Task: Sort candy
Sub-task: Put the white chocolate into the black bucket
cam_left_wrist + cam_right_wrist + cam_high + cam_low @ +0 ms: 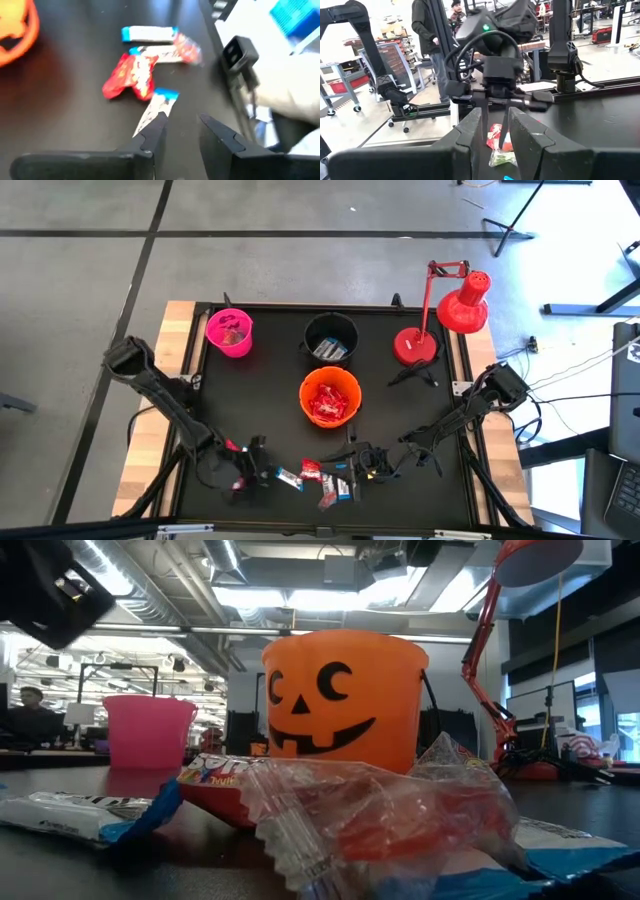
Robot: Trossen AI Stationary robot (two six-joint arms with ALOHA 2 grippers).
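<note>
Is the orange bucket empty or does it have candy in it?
It holds candy: the high view shows red packets piled inside the orange bucket.

- A black worktop (260, 380) with pale wooden edges carries three buckets.
- The pink bucket (230, 332) stands near the far left corner, the black bucket (331, 338) at the far middle, and the orange bucket (330, 400) just in front of the black one, with red packets inside.
- A red desk lamp (440, 320) stands at the far right.
- Loose candy (318, 477) lies along the near edge, between the left claw (252, 470) and the right claw (362, 461).
</note>
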